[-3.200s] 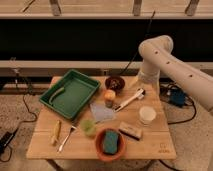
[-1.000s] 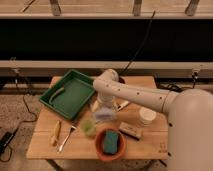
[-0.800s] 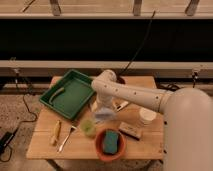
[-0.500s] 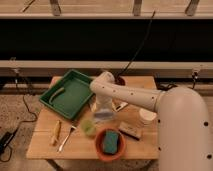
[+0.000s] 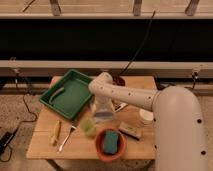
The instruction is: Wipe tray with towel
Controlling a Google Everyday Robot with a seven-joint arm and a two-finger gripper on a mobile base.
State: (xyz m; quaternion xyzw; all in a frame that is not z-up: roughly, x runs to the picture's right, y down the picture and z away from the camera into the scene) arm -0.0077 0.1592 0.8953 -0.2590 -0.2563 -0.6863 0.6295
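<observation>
The green tray (image 5: 67,95) sits at the back left of the wooden table (image 5: 45,145), with a pale curved object (image 5: 56,93) lying in it. A grey-white towel (image 5: 103,119) lies on the table just right of the tray's front corner. My white arm reaches in from the right, bends near the tray's right edge and points down. The gripper (image 5: 102,110) is right over the towel, at or just above it. Whether it touches the towel is unclear.
A small green cup (image 5: 89,127) stands in front of the towel. An orange bowl (image 5: 99,150) holding a teal sponge (image 5: 110,142) is at the front edge. A white cup (image 5: 146,117), a block brush (image 5: 130,131), a dark bowl (image 5: 120,80), a yellow item (image 5: 56,132) and a fork (image 5: 67,138) are also there.
The arm has swung from the table's right side to the left and come down over the towel next to the tray. The objects on the table have not moved.
</observation>
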